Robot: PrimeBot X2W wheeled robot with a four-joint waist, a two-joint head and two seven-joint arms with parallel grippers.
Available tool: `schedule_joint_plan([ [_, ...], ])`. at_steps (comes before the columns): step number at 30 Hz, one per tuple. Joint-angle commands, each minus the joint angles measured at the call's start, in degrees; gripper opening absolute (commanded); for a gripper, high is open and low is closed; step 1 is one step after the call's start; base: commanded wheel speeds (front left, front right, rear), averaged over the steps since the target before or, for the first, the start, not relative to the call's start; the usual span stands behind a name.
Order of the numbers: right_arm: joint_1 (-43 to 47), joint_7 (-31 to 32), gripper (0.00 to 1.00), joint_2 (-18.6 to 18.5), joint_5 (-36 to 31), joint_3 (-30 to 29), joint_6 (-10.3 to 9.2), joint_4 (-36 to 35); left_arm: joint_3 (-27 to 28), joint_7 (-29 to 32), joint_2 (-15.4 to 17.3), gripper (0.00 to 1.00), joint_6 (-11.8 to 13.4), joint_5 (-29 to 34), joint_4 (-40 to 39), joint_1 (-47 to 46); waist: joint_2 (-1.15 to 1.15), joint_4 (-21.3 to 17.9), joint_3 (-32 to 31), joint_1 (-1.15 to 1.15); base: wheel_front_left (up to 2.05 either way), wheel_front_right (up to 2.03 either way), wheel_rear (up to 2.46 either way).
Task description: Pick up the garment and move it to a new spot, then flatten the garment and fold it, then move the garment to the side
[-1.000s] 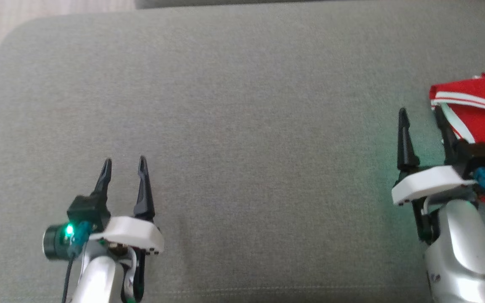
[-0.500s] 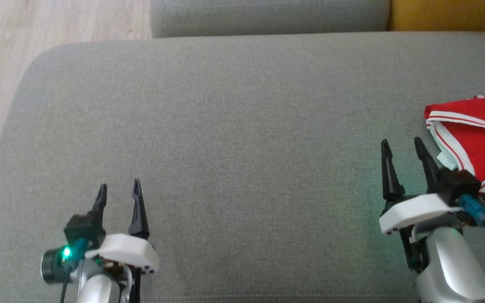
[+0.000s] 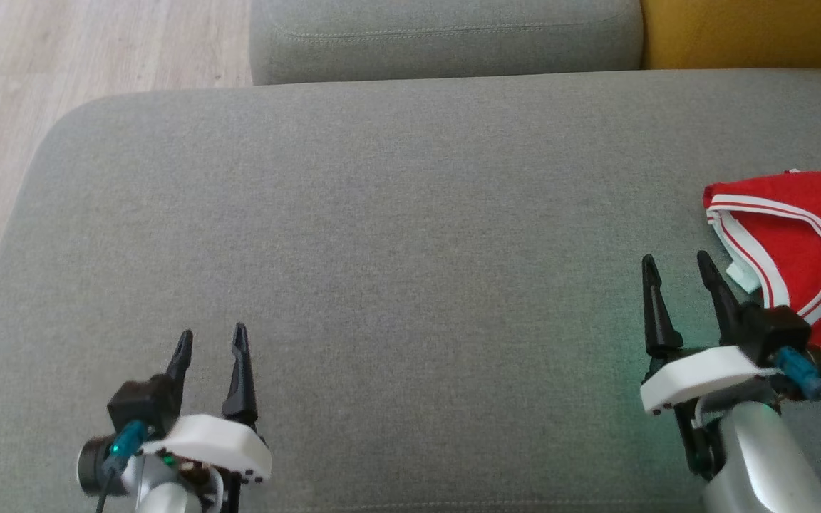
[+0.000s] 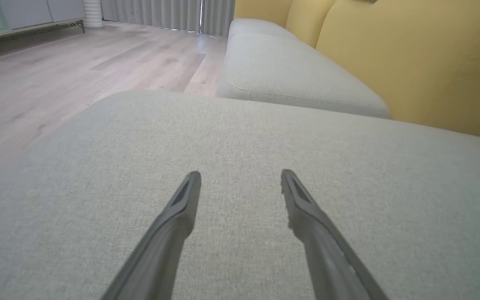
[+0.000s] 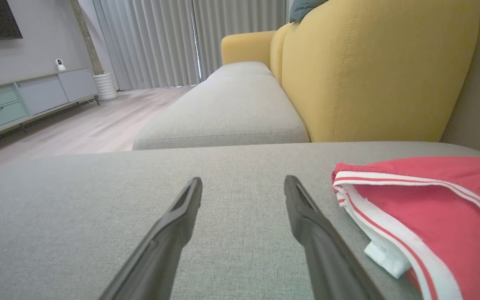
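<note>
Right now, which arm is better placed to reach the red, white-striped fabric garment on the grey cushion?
Right. The right gripper stands open just beside the red, white-striped garment; the left gripper is open far across the grey cushion.

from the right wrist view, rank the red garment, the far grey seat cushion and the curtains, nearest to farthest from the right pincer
1. red garment, lying just to the right of the right pincer
2. far grey seat cushion, straight ahead, past the fingertips
3. curtains, at the back of the room, upper left
</note>
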Motion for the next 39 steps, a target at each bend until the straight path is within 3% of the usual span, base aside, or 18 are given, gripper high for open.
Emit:
schedule_joint_plan([
  [1, 0.01, 0.04, 0.00, 0.02, 0.00, -0.02, -0.01, 0.41, 0.00, 0.01, -0.03, 0.00, -0.01, 0.00, 0.39, 0.00, 0.00, 0.00, 0.01, 0.00, 0.00, 0.00, 0.00],
  [7, 1.18, 0.68, 0.00, 0.27, 1.29, -0.40, 0.00, 3.00, 0.23, 0.38, -0.09, 0.00, -0.20, -1.31, 3.05, 0.87, 0.00, -0.01, -0.05, 0.00, 0.00, 0.00, 0.00],
  [39, 2.66, 5.74, 0.00, 0.23, 23.83, -1.78, 0.09, -1.60, 4.15, 5.77, 0.04, 0.00, -3.18, -21.64, 1.18, -0.58, 0.00, -0.10, -0.68, 0.00, 0.00, 0.00, 0.00],
])
